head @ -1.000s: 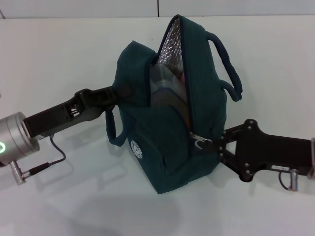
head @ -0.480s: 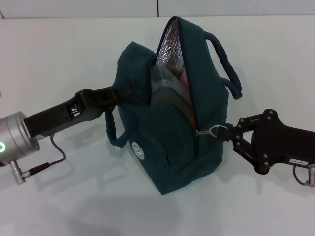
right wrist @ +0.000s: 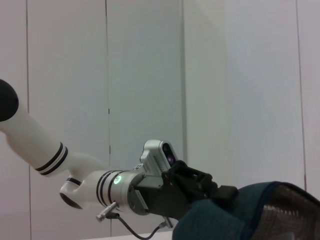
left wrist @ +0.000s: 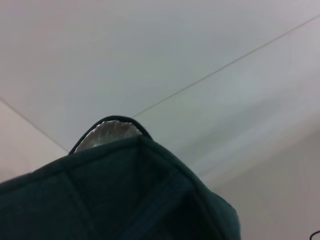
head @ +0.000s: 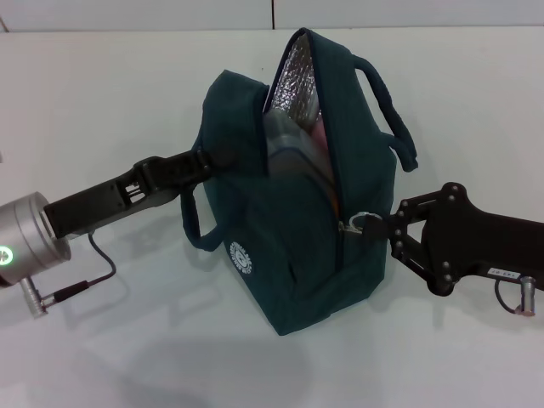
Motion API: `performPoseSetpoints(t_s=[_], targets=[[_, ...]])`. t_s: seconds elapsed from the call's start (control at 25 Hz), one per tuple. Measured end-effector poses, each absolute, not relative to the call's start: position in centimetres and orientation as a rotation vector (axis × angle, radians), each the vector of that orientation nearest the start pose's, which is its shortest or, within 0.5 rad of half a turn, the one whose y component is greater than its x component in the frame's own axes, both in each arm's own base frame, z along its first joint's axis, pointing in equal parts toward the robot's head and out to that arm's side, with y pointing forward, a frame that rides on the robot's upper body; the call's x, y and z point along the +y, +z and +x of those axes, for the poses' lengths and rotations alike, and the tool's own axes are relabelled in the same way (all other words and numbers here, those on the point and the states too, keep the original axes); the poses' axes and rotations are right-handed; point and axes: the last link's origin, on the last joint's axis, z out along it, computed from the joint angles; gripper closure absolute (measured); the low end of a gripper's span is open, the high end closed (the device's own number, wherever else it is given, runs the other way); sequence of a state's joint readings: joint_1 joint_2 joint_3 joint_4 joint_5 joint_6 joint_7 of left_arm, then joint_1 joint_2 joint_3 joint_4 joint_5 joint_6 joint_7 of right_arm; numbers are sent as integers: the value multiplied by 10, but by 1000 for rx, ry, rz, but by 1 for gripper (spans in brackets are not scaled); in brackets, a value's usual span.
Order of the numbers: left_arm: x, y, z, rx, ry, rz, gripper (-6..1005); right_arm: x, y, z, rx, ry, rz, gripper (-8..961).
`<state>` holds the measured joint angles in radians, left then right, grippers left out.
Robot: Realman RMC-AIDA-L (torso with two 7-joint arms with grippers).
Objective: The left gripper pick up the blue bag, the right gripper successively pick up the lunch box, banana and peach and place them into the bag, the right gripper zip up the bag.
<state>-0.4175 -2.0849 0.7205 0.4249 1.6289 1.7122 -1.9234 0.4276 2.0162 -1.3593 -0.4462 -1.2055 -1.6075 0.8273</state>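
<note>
Zipping step: right gripper [head: 382, 226] is pinching the zipper pull ring [head: 364, 223] between its fingertips; left gripper [head: 204, 161] is clamping the blue bag [head: 289, 246]; next, drawing upward.

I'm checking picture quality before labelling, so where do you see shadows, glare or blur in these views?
Head view: soft grey shadows on the white table beside the dark blue fabric bag; its silver foil lining glints. Left wrist view: the bag fills the near field, soft-edged. Right wrist view: the left gripper is dark against pale wall panels.
</note>
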Motion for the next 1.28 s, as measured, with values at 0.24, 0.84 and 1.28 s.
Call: performPoseSetpoints(t_s=[0.24,0.84,1.28], targets=[[289,2,-263,-1519,-1523,-2275,716,287,-30,233,43,1133,-2667,937],[287,18,-274,-1341,-1591,-2158,120,323,-17,199,-37,1219,-2550,937],[276,18,-284,-1334,-1581,-2127,118,347,-12,183,-10,1211,-2510,937]])
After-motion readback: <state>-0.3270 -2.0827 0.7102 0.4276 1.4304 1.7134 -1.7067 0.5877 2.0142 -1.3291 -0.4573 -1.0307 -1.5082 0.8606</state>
